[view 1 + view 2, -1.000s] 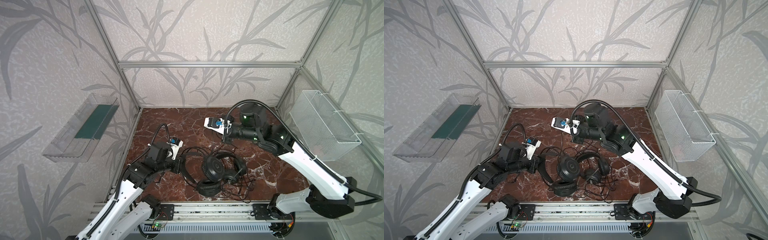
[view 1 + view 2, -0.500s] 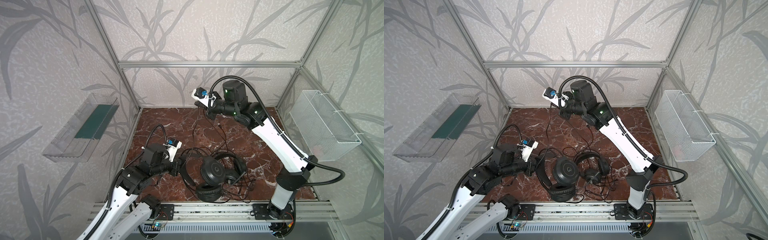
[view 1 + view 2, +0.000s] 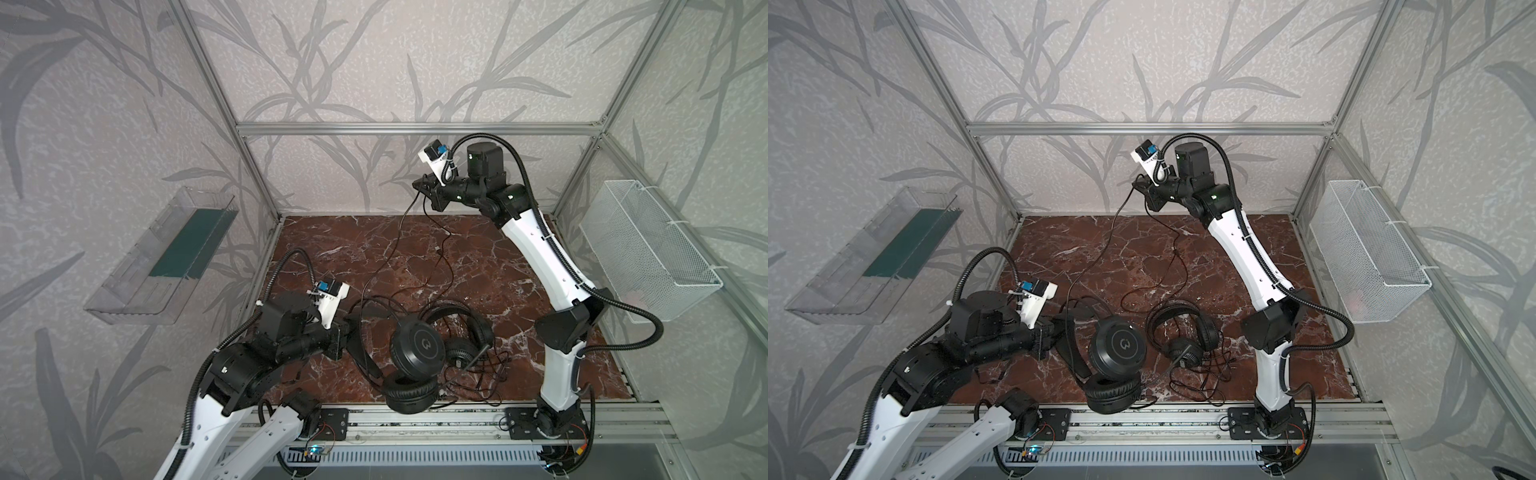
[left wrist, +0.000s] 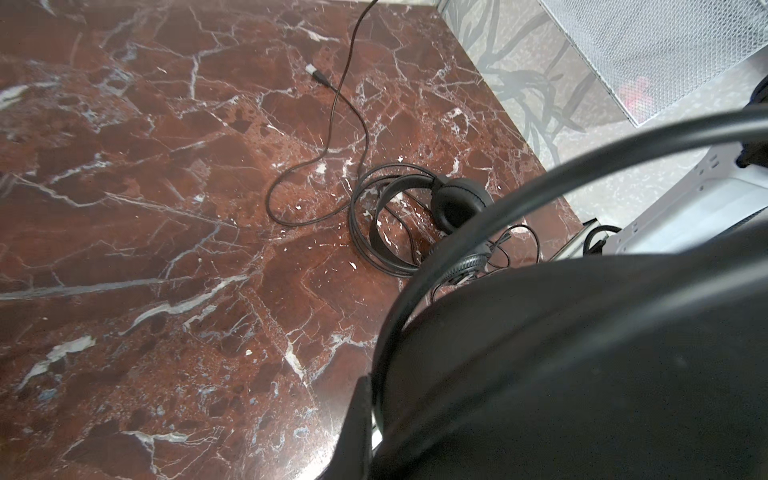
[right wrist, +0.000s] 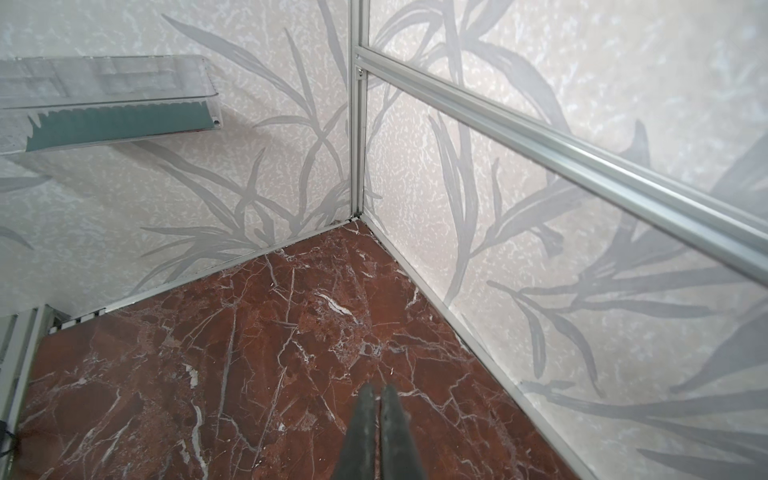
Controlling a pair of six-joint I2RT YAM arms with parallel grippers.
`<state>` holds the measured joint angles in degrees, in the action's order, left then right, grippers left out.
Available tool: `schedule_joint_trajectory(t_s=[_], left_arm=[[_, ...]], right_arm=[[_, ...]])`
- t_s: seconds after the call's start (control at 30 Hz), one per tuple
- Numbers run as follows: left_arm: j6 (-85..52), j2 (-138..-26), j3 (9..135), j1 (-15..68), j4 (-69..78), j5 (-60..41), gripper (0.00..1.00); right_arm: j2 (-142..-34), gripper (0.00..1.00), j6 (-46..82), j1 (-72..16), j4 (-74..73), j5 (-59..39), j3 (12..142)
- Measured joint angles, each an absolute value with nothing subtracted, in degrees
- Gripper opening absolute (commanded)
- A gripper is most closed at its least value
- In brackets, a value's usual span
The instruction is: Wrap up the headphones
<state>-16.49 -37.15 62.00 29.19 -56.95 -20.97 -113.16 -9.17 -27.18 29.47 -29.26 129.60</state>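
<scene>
On my tabletop (image 3: pixel 332 241) the larger headset (image 3: pixel 417 347) lies at the near edge, about the middle, with the smaller headset (image 3: pixel 457 352) just to its right. My left end effector (image 3: pixel 348 332) sits at the larger headset's left, on its headband. My right end effector (image 3: pixel 420 190) hangs above the far edge, a cable (image 3: pixel 390 249) dropping from it to the tabletop behind the headsets. A basket (image 3: pixel 648 253) hangs on the right wall, a tray (image 3: pixel 166 257) on the left.

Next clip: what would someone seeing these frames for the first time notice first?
The right gripper is raised high by the back wall, jaws pinching a thin black cable that hangs down to the marble table. Low at front left, the left gripper grips the headband of the larger headset, with the smaller headset lying beside it amid loose cable.
</scene>
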Motion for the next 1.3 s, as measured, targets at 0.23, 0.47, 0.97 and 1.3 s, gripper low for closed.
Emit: schedule_joint_trajectory(t_s=[0.23, 0.47, 0.97, 1.3], left_arm=[[-18.3, -39.1, 68.9, 29.2, -58.8, -20.8, 0.00], [-22.8, -40.3, 72.2, 29.2, -58.0, -19.0, 0.00], [-29.9, -46.5, 79.0, 29.2, -60.4, -5.0, 0.00], [-29.7, -55.5, 80.3, 28.0, -68.2, -4.5, 0.00]], right_arm=[[-111.8, 0.00, 0.2, -25.1, 16.1, -33.6, 110.0], [-107.5, 0.00, 7.7, -25.7, 3.7, -35.3, 91.3], [-91.4, 0.00, 14.6, -33.1, -13.9, -29.3, 61.5], [-84.2, 0.00, 19.2, -33.1, -18.7, -21.7, 53.5]])
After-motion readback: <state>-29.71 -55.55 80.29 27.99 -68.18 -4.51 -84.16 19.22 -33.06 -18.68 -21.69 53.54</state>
